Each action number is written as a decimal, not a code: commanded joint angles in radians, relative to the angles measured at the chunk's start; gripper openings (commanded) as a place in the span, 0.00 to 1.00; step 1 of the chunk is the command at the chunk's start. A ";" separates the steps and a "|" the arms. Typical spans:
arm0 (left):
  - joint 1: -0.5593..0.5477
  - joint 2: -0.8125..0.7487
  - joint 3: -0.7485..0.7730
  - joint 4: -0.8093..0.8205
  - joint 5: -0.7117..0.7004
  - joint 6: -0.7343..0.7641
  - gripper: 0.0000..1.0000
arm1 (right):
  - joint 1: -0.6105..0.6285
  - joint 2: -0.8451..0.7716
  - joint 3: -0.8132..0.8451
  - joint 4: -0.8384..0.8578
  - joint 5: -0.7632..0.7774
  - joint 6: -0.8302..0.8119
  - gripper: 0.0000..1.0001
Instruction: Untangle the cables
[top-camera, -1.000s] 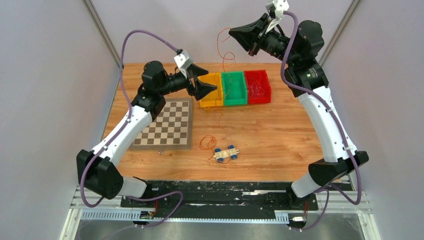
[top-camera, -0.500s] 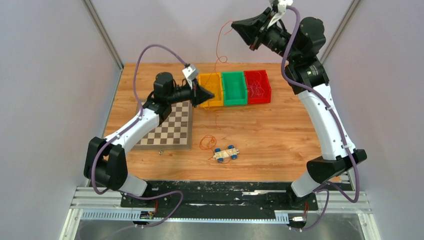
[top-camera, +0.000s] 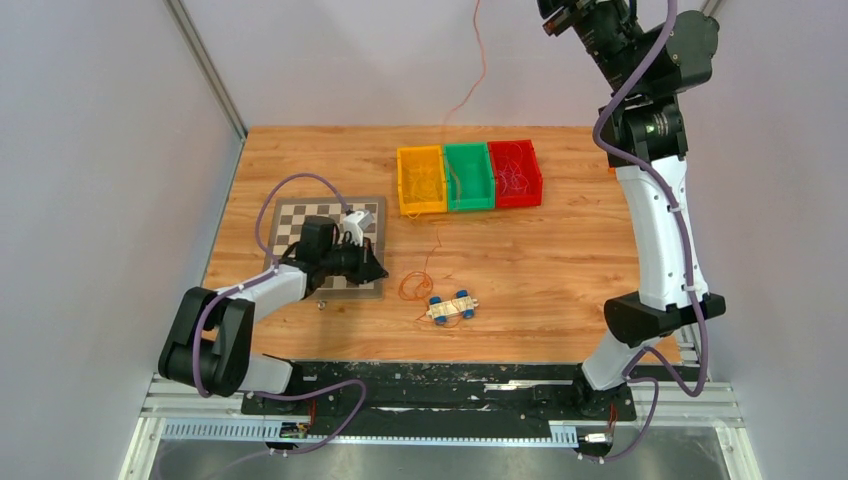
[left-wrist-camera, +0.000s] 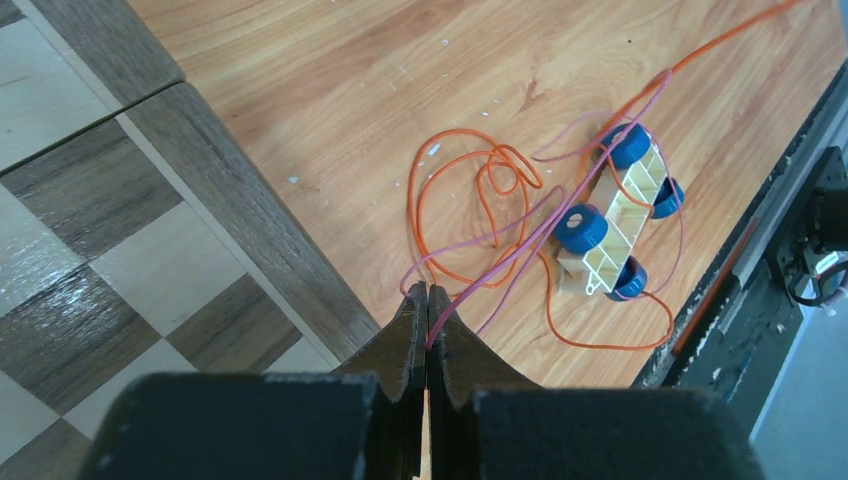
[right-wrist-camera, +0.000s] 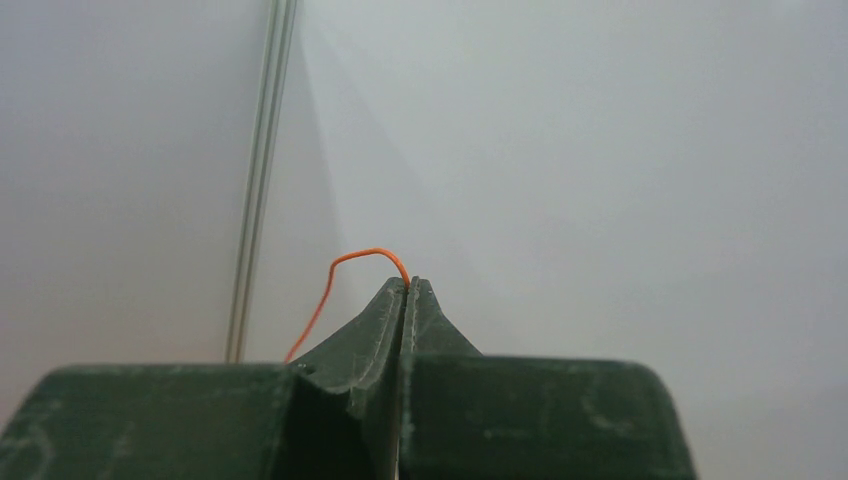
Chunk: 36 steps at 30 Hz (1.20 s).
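An orange cable (top-camera: 413, 287) lies in loops on the table by a toy car, and its strand (top-camera: 470, 90) rises past the bins and out of the top of the overhead view. High up against the wall, my right gripper (right-wrist-camera: 408, 283) is shut on the end of that orange cable (right-wrist-camera: 325, 290). My left gripper (top-camera: 383, 274) is low at the chessboard's near right corner. In the left wrist view the left gripper (left-wrist-camera: 428, 296) is shut on a thin pink-purple cable (left-wrist-camera: 520, 255) that crosses the orange loops (left-wrist-camera: 470, 195).
A small wooden toy car (top-camera: 451, 306) with blue wheels sits among the loops. The chessboard (top-camera: 300, 225) lies at the left. Yellow (top-camera: 403, 185), green (top-camera: 470, 190) and red (top-camera: 532, 170) bins stand in a row at the back; red wires lie in the red one.
My left arm swung down from beside the yellow bin to the chessboard's near corner and shut on the pink-purple cable. My right arm rose higher, drawing the orange cable upward.
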 joint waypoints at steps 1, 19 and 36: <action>0.000 -0.009 0.029 0.008 -0.023 0.033 0.00 | -0.001 0.016 0.045 0.140 0.083 -0.060 0.00; 0.000 0.101 0.109 -0.095 -0.023 0.075 0.00 | -0.012 0.071 0.094 0.303 0.238 -0.188 0.00; -0.090 0.003 0.354 0.131 0.114 0.132 1.00 | 0.034 -0.172 -0.437 0.140 -0.229 0.201 0.00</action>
